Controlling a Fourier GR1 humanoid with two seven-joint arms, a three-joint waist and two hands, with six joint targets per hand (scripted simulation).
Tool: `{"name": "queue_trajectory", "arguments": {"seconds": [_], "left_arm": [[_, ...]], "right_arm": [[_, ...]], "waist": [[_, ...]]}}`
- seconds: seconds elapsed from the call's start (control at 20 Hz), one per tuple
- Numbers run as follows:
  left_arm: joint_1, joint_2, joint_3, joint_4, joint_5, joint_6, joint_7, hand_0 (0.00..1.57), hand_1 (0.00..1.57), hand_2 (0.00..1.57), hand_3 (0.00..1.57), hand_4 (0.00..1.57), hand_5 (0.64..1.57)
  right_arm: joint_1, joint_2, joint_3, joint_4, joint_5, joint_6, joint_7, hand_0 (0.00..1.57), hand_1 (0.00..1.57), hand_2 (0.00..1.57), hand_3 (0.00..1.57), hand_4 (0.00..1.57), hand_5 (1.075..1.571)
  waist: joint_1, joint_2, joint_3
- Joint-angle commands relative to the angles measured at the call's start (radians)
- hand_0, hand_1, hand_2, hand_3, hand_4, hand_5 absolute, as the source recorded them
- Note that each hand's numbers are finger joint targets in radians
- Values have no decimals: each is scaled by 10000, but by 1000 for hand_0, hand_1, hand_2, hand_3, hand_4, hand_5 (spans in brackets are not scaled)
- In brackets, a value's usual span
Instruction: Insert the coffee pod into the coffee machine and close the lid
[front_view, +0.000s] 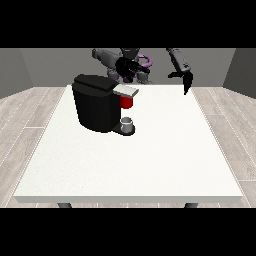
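Observation:
The black coffee machine (95, 102) stands on the left half of the white table (150, 160). Its grey lid (127, 90) lies flat over a red thing at the machine (127, 102). A small grey thing (128, 123) sits on the machine's base under the spout; I cannot tell it for the pod. The hand at the view's left (128, 68) hovers above and behind the lid, apart from it, fingers spread and holding nothing. The hand at the view's right (185, 80) hangs over the table's far right edge with straight fingers pointing down, holding nothing.
The robot's torso (131, 54) is behind the table's far edge. The table's front edge (130, 199) runs near the bottom of the scene. Wooden floor surrounds the table on both sides.

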Motion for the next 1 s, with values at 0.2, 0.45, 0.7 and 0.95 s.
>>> {"name": "queue_trajectory", "arguments": {"seconds": [0.2, 0.45, 0.7, 0.95], "left_arm": [[-290, 86, 36, 326, 182, -159, 188, 0, 0, 0, 0, 354, 1571], [34, -191, -317, 651, -243, 44, -575, 0, 0, 0, 0, 302, 1571], [574, -282, -450, 631, -324, 57, -836, 0, 0, 0, 0, 168, 1571], [335, -185, -418, 1058, -358, -29, -790, 0, 0, 0, 0, 168, 1571]], "right_arm": [[-616, 414, 642, 479, 60, -121, -477, 0, 0, 0, 0, 384, 1571], [-219, 426, 1582, 423, -558, 80, -517, 0, 0, 0, 0, 394, 1571], [117, 430, 2055, 642, -600, 720, -1061, 0, 0, 0, 0, 493, 1571], [2260, 432, 4422, -547, -2031, 943, -2290, 0, 0, 0, 0, 461, 1571]], "waist": [[110, -233, -32], [92, -481, -34], [82, -692, -32], [52, -775, -30]]}}
